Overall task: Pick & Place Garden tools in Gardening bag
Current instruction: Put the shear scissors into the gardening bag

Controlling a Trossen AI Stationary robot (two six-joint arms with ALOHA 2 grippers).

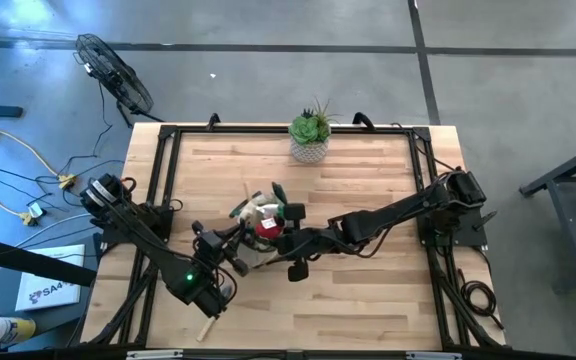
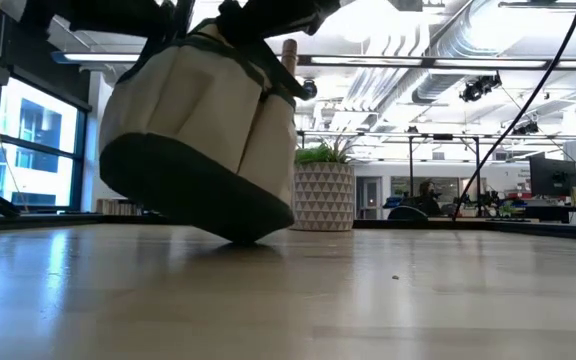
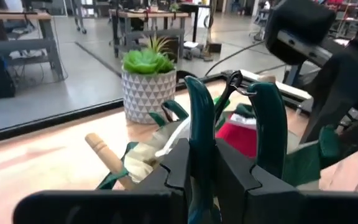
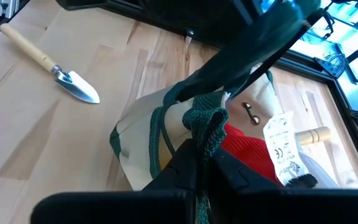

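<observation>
tilted bag [image 2: 203, 130] holds red glove [image 4: 250, 152], wooden handle [image 3: 107, 158]

Gardening bag [image 2: 198, 130]: one
Trowel [image 4: 48, 62] on the table: one
Green-handled pruners [image 3: 229, 124]: one
Red glove-like item [image 4: 250, 152]: one
Potted succulent [image 1: 310, 135]: one
Wooden handles in the bag: at least one [image 3: 107, 158]

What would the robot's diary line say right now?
left gripper: shut on pruners | right gripper: shut on bag handle, bag tilted | trowel: on table
</observation>
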